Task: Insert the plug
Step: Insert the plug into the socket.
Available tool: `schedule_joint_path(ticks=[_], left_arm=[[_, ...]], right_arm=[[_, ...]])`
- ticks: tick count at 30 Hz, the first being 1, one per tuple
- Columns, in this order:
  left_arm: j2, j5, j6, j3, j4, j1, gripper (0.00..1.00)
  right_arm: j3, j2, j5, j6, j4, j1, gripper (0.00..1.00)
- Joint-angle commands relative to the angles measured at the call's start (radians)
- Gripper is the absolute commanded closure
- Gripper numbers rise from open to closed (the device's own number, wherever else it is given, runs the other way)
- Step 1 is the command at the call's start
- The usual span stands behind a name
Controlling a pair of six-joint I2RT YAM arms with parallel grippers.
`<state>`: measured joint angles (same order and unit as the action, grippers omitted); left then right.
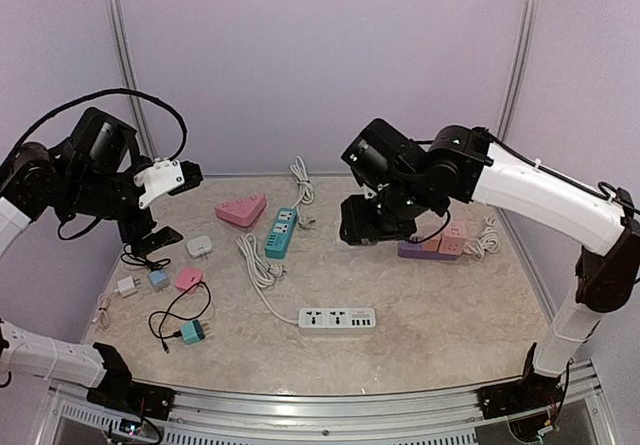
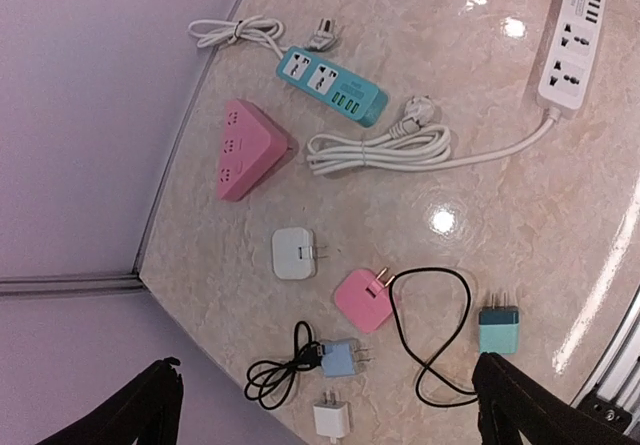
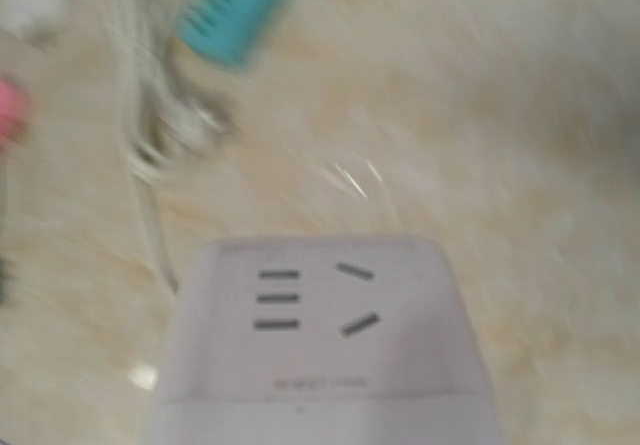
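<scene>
Bright, even overhead light, soft faint shadows in the top view. Left wrist view is sharp, with round glare spots on the glossy table [image 2: 560, 225]. Right wrist view is heavily motion-blurred: background smeared, pale socket block [image 3: 320, 335] only slightly soft.

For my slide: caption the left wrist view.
Open left gripper hovers over pink charger, pink triangular socket, teal power strip.

I saw my left end effector [image 2: 327, 363] spread wide over the beige marbled desk [image 2: 520, 225]. Between its black fingers [image 2: 150, 405] lay a light-blue plug adapter [image 2: 340, 357] and a small white plug adapter [image 2: 332, 420]; a pink triangular socket block [image 2: 250, 150] sat farther off.
</scene>
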<state>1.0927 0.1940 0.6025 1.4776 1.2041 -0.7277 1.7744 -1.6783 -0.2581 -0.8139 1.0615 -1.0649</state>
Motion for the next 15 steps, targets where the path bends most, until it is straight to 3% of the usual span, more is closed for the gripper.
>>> schedule_joint_path(ticks=[1, 7, 15], left_arm=[[-0.064, 0.04, -0.007, -0.163, -0.062, 0.084, 0.01], [-0.122, 0.063, 0.003, -0.334, -0.113, 0.13, 0.01], [-0.157, 0.051, -0.014, -0.435, -0.169, 0.143, 0.01]], right_arm=[[0.031, -0.124, 0.088, -0.056, 0.222, 0.032, 1.0], [0.073, -0.239, 0.23, -0.013, 0.29, 0.047, 1.0], [0.228, -0.398, 0.329, -0.023, 0.328, 0.026, 1.0]])
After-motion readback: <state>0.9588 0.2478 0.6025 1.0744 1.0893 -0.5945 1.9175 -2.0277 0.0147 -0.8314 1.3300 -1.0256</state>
